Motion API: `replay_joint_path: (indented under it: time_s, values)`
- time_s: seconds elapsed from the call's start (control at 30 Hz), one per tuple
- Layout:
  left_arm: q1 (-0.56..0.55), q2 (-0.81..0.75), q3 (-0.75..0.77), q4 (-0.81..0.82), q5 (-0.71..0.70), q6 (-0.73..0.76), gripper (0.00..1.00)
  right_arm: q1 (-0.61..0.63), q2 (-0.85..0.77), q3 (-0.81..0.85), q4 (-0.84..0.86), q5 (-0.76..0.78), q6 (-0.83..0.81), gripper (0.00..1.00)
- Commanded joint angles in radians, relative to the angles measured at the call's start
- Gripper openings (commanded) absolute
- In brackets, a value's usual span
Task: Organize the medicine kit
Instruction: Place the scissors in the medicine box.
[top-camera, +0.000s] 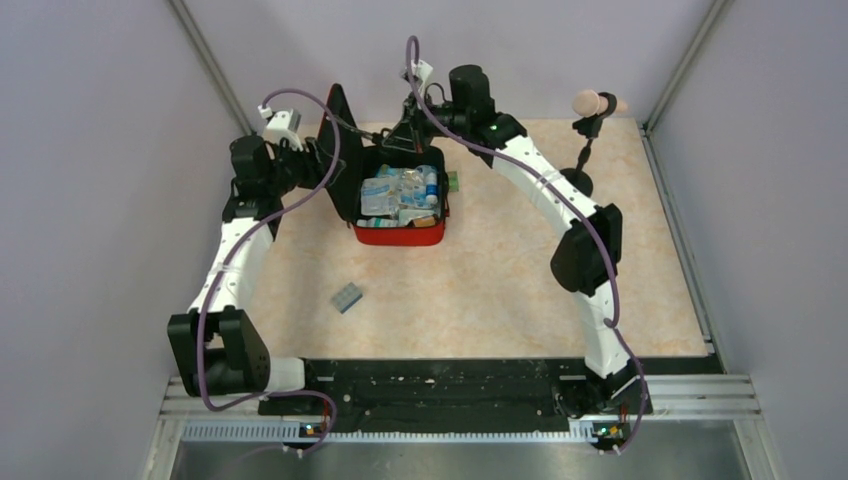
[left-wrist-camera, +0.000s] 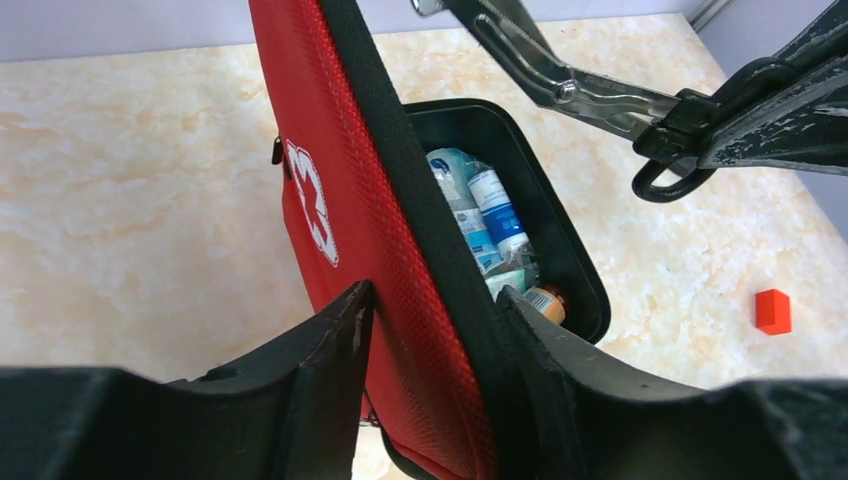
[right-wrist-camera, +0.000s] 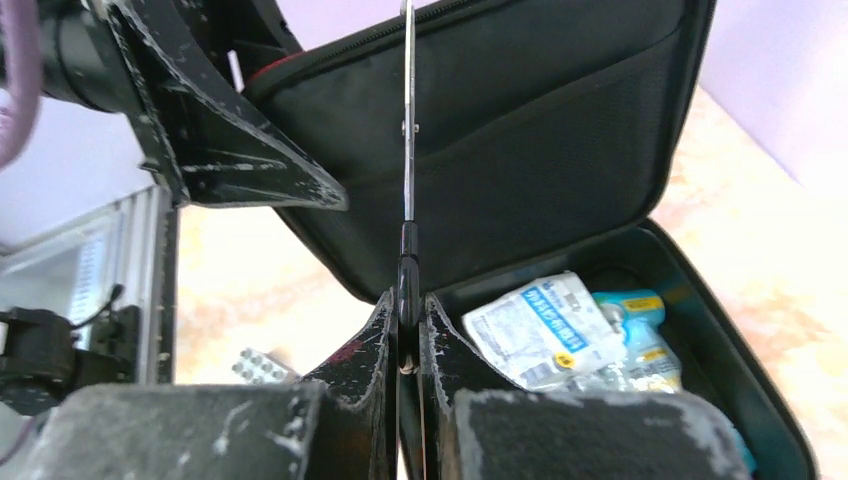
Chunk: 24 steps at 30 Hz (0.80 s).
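Pincer on the left arm (left-wrist-camera: 435, 300) straddles the free edge of the upright lid (left-wrist-camera: 310, 200), one finger against the red outer face with its white cross, the other against the black zipper edging. Whether it presses the lid or merely brackets it, I cannot tell. A grey blister pack (top-camera: 347, 297) lies alone on the bench (top-camera: 500, 290), left of the middle and nearer the near edge. The medicine kit (top-camera: 400, 236) sits open toward the far edge, about midway along it, with its lid standing on the left side. Its tray is crowded with printed sachets (right-wrist-camera: 545, 320) and a small blue-labelled bottle (left-wrist-camera: 495, 205). Above the kit's far end the right pincer (right-wrist-camera: 405, 300) is pressed together on the black handle of a pair of scissors (left-wrist-camera: 560, 85), the steel blades pointing across the lid's black lining. A small green item (top-camera: 453, 181) lies just beside the kit's right wall.
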Motion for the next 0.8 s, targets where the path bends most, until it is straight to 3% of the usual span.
replay_joint_path:
  time_s: [0.0, 0.13, 0.27, 0.33, 0.4, 0.47, 0.63, 0.77]
  values:
    - [-0.005, -0.054, 0.061, -0.026, 0.016, 0.053, 0.49, 0.001, -0.015, 0.075, -0.054, 0.071, -0.196, 0.0]
    - [-0.005, -0.056, 0.069, -0.02, 0.051, 0.01, 0.36, 0.0, -0.057, 0.033, -0.055, 0.18, -0.241, 0.0]
    - [-0.005, -0.045, 0.069, -0.015, 0.034, -0.023, 0.13, 0.005, -0.063, 0.049, -0.082, 0.286, -0.061, 0.0]
    - [-0.005, -0.045, 0.075, -0.011, 0.037, -0.046, 0.11, 0.01, -0.084, 0.038, -0.099, 0.311, 0.024, 0.0]
    - [-0.009, -0.041, 0.08, -0.004, 0.05, -0.099, 0.18, 0.02, -0.108, 0.024, -0.114, 0.32, 0.05, 0.0]
    - [-0.021, -0.029, 0.092, -0.02, 0.048, -0.146, 0.38, 0.029, -0.118, 0.029, -0.147, 0.346, 0.025, 0.0]
    - [-0.046, -0.016, 0.106, -0.016, 0.006, -0.201, 0.68, 0.029, -0.123, 0.007, -0.209, 0.349, -0.023, 0.0]
    - [-0.062, -0.008, 0.122, -0.022, -0.031, -0.204, 0.81, 0.031, -0.14, -0.028, -0.213, 0.287, -0.042, 0.0]
